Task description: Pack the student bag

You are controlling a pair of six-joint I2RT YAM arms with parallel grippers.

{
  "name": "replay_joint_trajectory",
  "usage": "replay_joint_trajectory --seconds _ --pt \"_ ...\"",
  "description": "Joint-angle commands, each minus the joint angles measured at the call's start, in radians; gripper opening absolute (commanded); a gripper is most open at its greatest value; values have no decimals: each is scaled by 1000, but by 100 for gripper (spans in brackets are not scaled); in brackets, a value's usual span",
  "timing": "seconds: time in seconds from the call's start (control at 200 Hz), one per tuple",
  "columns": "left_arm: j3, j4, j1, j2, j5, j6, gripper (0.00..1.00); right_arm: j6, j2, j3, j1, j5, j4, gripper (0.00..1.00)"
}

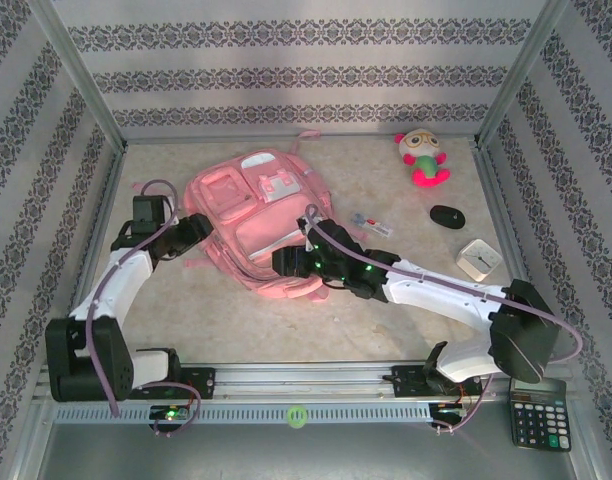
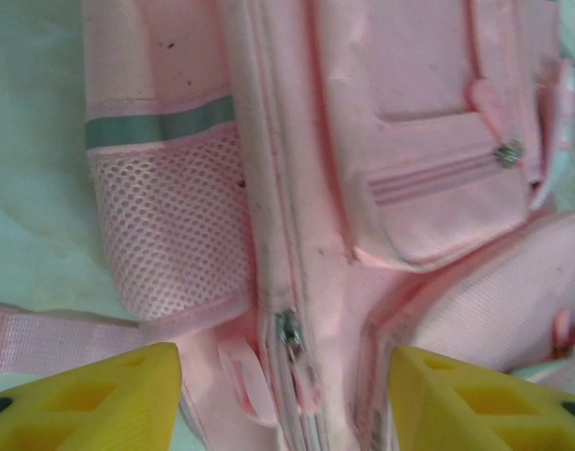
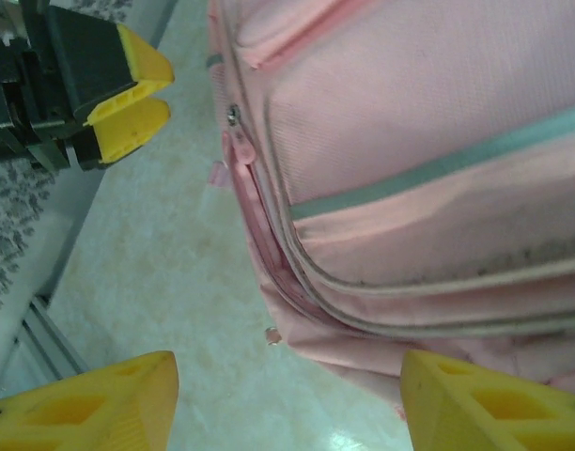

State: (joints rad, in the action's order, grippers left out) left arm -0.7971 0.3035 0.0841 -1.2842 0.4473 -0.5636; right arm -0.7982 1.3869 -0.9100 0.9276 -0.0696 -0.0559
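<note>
From above, the student bag (image 1: 254,215) lies flat on the table (image 1: 406,325), soft and floppy by my judgement. My left claw (image 1: 193,229) is at its left flank and my right claw (image 1: 284,262) at its near edge.

Left wrist: my claw stands apart over the bag's zip pull (image 2: 289,334) (likeliest handle).

Right wrist: my claw is apart astride the bag's hem, with bare table beside it.

Enclosure walls (image 1: 286,75) and table top (image 1: 236,320)
The walls carry grey ornamental bands on white; aluminium posts (image 1: 78,70) frame the rear corners; the table top is beige, mottled and evenly lit.
</note>
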Motion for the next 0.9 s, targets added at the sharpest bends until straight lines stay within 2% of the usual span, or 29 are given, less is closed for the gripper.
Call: replay_joint_trajectory --seconds 0.0,0.175,0.3,0.43,0.625,0.714,0.784,0.894 --pt "-10 -138 -12 -77 30 -88 56 -175 14 48 -1 -6 -1 64" --pt "22 -249 -15 -183 60 -162 45 -159 55 98 -70 -29 24 59" --pt "90 -368 -17 -202 78 -238 26 -133 102 112 -120 -71 60 56" --pt "134 -413 -21 -203 76 -282 0 -96 150 116 -173 -103 97 54" --pt "279 -474 -74 -60 108 -433 0 2 235 126 -297 -159 231 50" --pt "360 -513 -101 22 119 -513 0 56 262 96 -345 -230 271 55" --pt "409 -524 -107 84 125 -564 0 99 233 72 -353 -246 241 61" --pt "470 -566 -127 165 125 -636 0 133 117 72 -333 -218 170 62"
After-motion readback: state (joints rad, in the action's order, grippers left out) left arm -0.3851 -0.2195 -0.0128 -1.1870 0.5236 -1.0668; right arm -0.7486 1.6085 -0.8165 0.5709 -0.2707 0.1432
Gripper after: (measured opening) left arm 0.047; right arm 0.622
